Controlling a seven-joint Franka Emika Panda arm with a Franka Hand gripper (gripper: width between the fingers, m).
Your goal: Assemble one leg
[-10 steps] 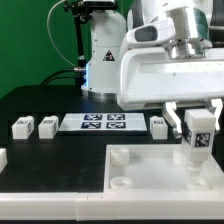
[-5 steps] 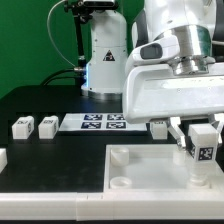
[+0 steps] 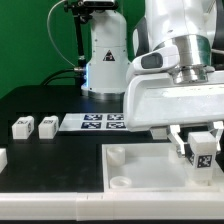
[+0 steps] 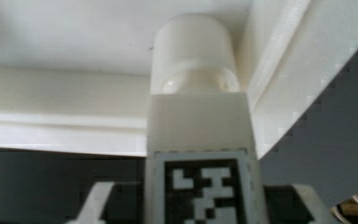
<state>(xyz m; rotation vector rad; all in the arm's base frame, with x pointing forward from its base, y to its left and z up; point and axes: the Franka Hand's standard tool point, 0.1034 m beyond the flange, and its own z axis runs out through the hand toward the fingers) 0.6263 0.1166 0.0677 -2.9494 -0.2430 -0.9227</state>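
**My claw is holding a leg over the white panel**

From the outside camera, my claw (image 3: 202, 146) is on the exterior view's right. It is shut tight on the leg (image 3: 203, 152), with one finger on each side. The leg stands upright, and its black-and-white square faces the camera. Its lower end points down at the corner of the white panel (image 3: 135, 172) on the exterior view's right. I cannot tell if the leg touches the panel there. The panel lies flat on the black bench (image 3: 50, 150). Behind the panel, the marker board (image 3: 100, 122) lies flat on the bench. To the exterior view's left of it sit a spare leg (image 3: 22, 127) and a second spare leg (image 3: 46, 125), side by side and well apart from my claw.

From the camera on my wrist, the leg (image 4: 202, 110) fills the middle of the picture. Its square marker is close to the camera and its round end is far from it. My claw (image 4: 202, 200) squeezes it from both sides. The white panel (image 4: 51, 100) lies past the leg, and the dark bench (image 4: 327, 135) shows beside it.
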